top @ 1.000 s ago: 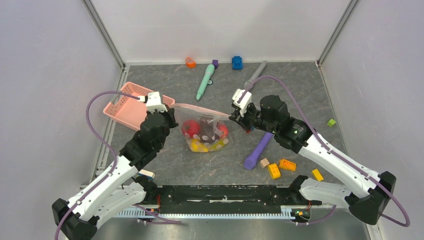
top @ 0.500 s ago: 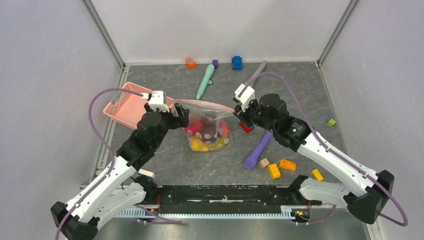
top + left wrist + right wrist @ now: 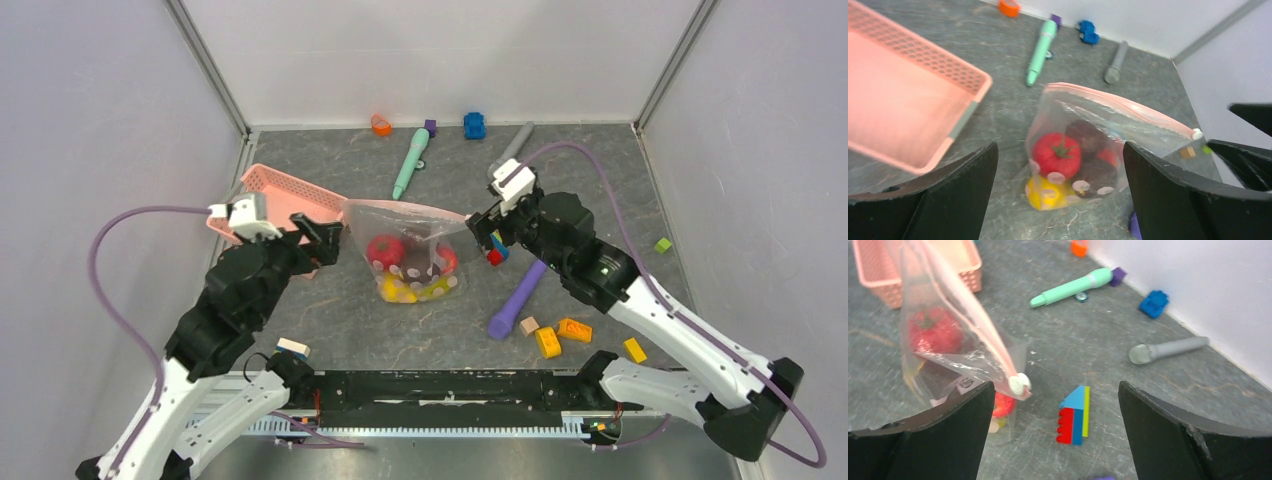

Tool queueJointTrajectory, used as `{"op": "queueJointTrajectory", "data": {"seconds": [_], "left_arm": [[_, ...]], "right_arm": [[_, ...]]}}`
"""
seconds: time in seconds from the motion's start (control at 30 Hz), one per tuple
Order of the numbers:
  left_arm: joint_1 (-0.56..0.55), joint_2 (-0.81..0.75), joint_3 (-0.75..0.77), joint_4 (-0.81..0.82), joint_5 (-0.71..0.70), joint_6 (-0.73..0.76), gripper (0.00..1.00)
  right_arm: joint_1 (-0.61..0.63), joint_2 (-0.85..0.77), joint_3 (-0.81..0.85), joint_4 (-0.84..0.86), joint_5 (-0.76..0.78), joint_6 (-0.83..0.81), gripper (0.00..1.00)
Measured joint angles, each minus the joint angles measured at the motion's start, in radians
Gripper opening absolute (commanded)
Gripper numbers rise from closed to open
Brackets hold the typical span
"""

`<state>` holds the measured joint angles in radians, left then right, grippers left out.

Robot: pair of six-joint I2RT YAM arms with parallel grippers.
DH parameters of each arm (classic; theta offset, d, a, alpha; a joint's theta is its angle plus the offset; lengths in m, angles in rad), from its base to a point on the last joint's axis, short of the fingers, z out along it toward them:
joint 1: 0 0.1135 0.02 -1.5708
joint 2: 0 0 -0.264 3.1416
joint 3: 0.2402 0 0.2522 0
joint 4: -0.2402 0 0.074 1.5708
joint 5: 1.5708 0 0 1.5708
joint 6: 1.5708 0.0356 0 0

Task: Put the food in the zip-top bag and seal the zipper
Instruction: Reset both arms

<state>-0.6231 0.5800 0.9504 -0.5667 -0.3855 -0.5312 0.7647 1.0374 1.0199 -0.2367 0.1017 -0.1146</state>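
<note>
The clear dotted zip-top bag (image 3: 412,255) stands by itself on the grey table with the food inside. I see a red tomato (image 3: 1057,153), dark maroon pieces (image 3: 1088,137) and a yellow piece (image 3: 1045,192). The pink zipper (image 3: 1120,104) runs as one line along the bag's top. Its pale slider tab (image 3: 1019,384) sits at the right end. My left gripper (image 3: 318,243) is open, left of the bag and apart from it. My right gripper (image 3: 488,236) is open just right of the slider, with nothing between its fingers.
A pink basket (image 3: 280,200) sits behind my left gripper. A red, blue and yellow block (image 3: 1075,415) lies under my right gripper. A purple stick (image 3: 517,300), a teal stick (image 3: 410,163), a grey stick (image 3: 510,150) and small blocks (image 3: 560,335) are scattered around.
Both grippers have opened and let go of the bag's top corners. The left arm has drawn back to the left. The right gripper has shifted slightly right. The bag stays where it was.
</note>
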Motion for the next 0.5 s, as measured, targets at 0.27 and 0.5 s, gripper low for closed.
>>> {"op": "queueJointTrajectory", "data": {"seconds": [0.27, 0.5], "left_arm": [[0.000, -0.037, 0.125, -0.335, -0.245, -0.085, 1.00], [0.000, 0.064, 0.129, -0.500, -0.325, -0.183, 1.00]], "right_arm": [[-0.093, -0.125, -0.034, -0.027, 0.232, 0.085, 0.98], [-0.233, -0.177, -0.164, -0.072, 0.423, 0.228, 0.98]]}}
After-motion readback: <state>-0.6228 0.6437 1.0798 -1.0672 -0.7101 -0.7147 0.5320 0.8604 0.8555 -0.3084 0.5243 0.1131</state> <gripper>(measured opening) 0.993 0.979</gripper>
